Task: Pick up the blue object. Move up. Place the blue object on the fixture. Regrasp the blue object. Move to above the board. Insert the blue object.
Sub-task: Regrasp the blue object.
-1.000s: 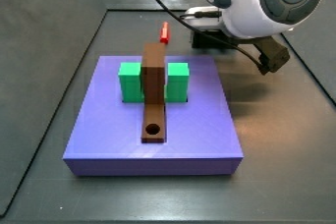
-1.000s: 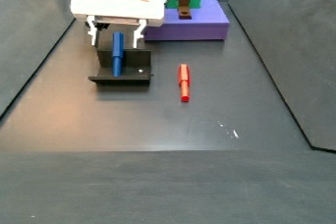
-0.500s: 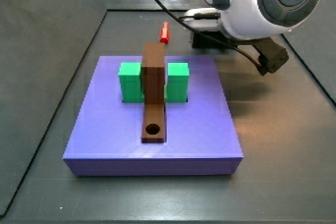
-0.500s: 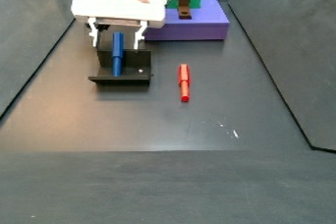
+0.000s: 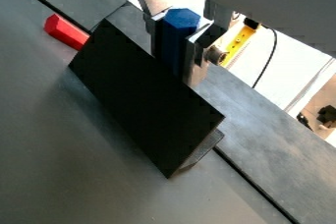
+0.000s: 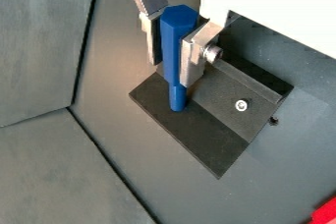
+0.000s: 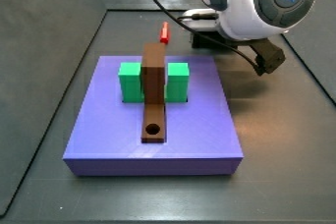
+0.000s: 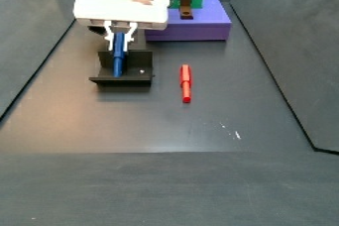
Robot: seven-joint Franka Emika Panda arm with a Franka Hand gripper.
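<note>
We see the tool [image 6: 168,43] at the upper left of a side view, closed on the blue object [image 6: 176,59], which leans at a slant on the fixture [image 8: 119,74].

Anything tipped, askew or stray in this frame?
Only the red piece stands out: it lies loose on the floor beside the fixture. The blue object leans at a slant on the fixture between the fingers of the gripper. The purple board looks orderly.
</note>
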